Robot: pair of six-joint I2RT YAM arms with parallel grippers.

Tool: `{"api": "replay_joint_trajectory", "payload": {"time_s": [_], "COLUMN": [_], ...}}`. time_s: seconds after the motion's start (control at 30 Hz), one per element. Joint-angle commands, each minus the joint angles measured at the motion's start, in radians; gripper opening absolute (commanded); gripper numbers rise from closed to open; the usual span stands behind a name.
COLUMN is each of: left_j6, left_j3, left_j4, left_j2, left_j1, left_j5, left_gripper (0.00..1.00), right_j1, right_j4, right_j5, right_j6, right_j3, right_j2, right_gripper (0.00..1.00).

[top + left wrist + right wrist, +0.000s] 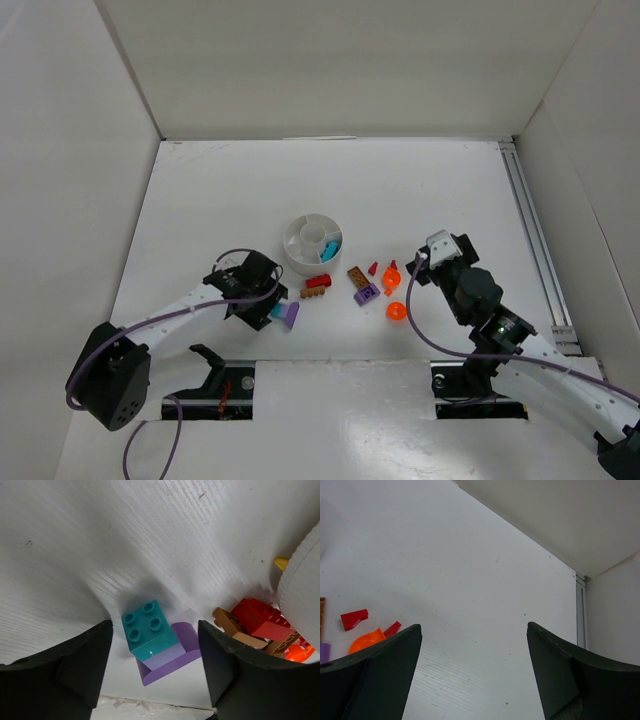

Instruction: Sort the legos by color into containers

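Note:
The round white dish point(298, 240) holds teal pieces point(330, 246) in one wedge. My left gripper point(270, 303) is open and low over the table, its jaws on either side of a teal brick point(150, 629) that rests on a purple curved piece point(172, 659), without touching them. A red brick point(260, 618) and brown pieces point(235, 627) lie to their right, by the dish wall point(300, 580). My right gripper point(437, 258) is open and empty, right of the loose legos. The right wrist view shows its jaws point(474, 627) over bare table.
Between the arms lie a brown piece point(357, 274), a purple brick point(366, 294), a small red piece point(373, 268) and orange pieces point(391, 274) point(395, 311). White walls enclose the table; a metal rail point(535, 240) runs along the right side.

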Motion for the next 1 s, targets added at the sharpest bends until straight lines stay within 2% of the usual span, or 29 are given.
{"api": "replay_joint_trajectory", "payload": {"time_s": [0.0, 0.1, 0.13, 0.27, 0.3, 0.47, 0.6, 0.73, 0.77, 0.83, 0.87, 0.97], "left_j6": [0.012, 0.012, 0.012, 0.022, 0.032, 0.071, 0.105, 0.146, 0.156, 0.171, 0.199, 0.260], "left_j3": [0.063, 0.087, 0.096, 0.106, 0.106, 0.164, 0.175, 0.213, 0.213, 0.227, 0.237, 0.256], "left_j4": [-0.077, -0.103, -0.103, -0.085, -0.084, -0.095, -0.075, -0.014, 0.004, 0.050, 0.108, 0.225], "left_j2": [0.030, 0.050, 0.059, 0.068, 0.078, 0.078, 0.015, -0.069, -0.088, -0.144, -0.161, -0.218], "left_j1": [-0.003, -0.003, -0.003, -0.003, -0.003, -0.003, -0.013, -0.051, -0.080, -0.117, -0.143, -0.161], "left_j5": [0.006, -0.018, -0.018, -0.027, -0.027, -0.058, -0.058, -0.089, -0.106, -0.144, -0.171, -0.210], "left_gripper": [0.63, 0.56, 0.50, 0.39, 0.33, 0.25, 0.20, 0.19, 0.17, 0.16, 0.16, 0.16], "right_j1": [0.008, 0.008, 0.008, 0.008, 0.008, 0.008, 0.008, 0.008, 0.008, 0.008, 0.008, 0.017], "right_j4": [-0.012, -0.012, -0.012, -0.012, -0.012, -0.012, 0.014, 0.025, 0.034, 0.034, 0.034, 0.034], "right_j5": [0.044, 0.053, 0.053, 0.044, 0.044, 0.017, -0.064, -0.179, -0.294, -0.406, -0.530, -0.650], "right_j6": [0.014, 0.014, 0.014, 0.014, 0.014, 0.005, -0.038, -0.079, -0.099, -0.099, -0.099, -0.041], "right_j3": [-0.001, -0.001, -0.001, -0.001, -0.001, -0.001, -0.001, 0.043, 0.057, 0.112, 0.135, 0.210], "right_j2": [-0.018, -0.018, -0.018, -0.018, -0.018, -0.009, 0.003, 0.052, 0.063, 0.101, 0.117, 0.167], "right_gripper": [0.90, 0.90, 0.90, 0.90, 0.90, 0.91, 0.93, 0.96, 0.99, 0.99, 0.99, 0.99]}}
